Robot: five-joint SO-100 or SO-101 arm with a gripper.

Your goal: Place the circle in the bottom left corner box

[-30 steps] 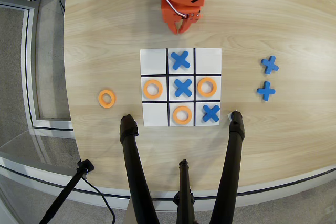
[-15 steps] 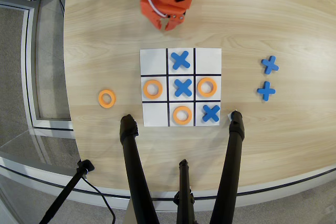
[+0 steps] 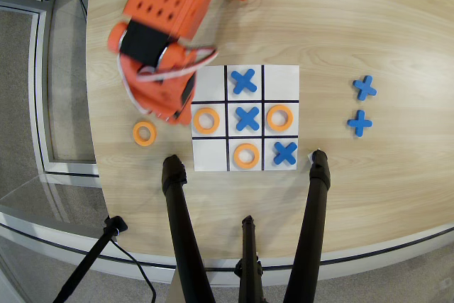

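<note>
Overhead view | circle [image 3: 144, 133] on table, just left-below fingers [image 3: 170, 113] (grip state unclear) | bottom left corner box [image 3: 210, 155] empty

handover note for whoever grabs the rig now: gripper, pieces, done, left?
Gripper: hidden under the orange arm in the overhead view, so open or shut cannot be told; nothing seen held.
Spare circle: flat on the table, left of the grid, near the arm.
Bottom left corner box: empty.
Grid: orange rings in middle-left, middle-right and bottom-centre; blue X pieces top-centre, centre and bottom-right. Two more X pieces off to the right.
Done: nothing placed. Left: pick the spare circle and place it.
</note>
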